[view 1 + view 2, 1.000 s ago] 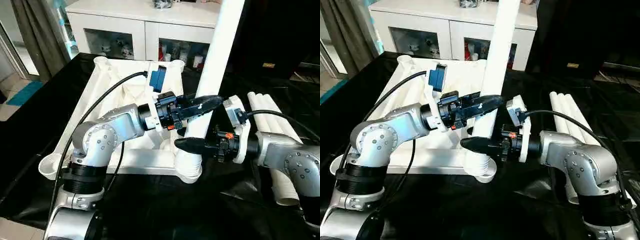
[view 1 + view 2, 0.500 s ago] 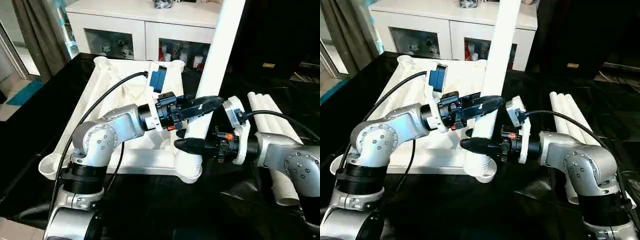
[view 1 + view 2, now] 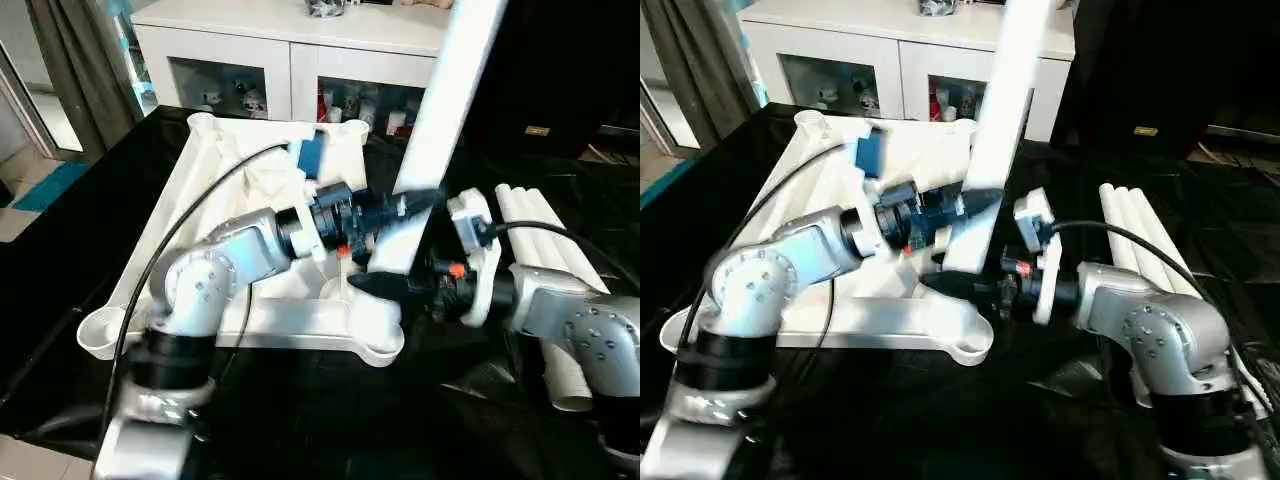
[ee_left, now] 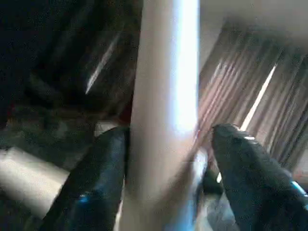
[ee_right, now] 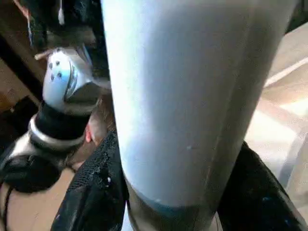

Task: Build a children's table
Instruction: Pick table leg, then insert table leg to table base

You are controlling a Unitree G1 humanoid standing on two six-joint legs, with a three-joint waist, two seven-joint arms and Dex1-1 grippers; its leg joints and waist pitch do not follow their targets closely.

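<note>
**Leg held upright at near-right corner socket, both grippers on it**

Left to right, head views. The children's table top [image 3: 240, 200] lies ribbed side up on the black-sheeted table [image 3: 60, 250], round sockets at its corners. The left arm reaches across it; its left gripper [image 3: 395, 208] straddles the upright white leg [image 3: 440, 110]. In the left wrist view one finger [image 4: 98, 178] lies against the tube, while the other stands just off it with a thin gap, so the jaws are parted around the leg rather than pinching it.

The leg leans slightly and runs out of the top of the picture. Its lower end sits at the top's near-right corner socket [image 3: 375, 335]; blur hides how deep it is seated.

The right gripper [image 3: 385, 283] meets the leg lower down, below the left one. In the right wrist view its fingers [image 5: 94, 187] bracket the tube on both sides and press on it: closed on the leg.

Further right, three spare legs [image 3: 545, 260] lie side by side on the black sheet, touching one another.

Behind stands a white cabinet [image 3: 290, 50] with glass doors. No legible writing or brand marks anywhere.
</note>
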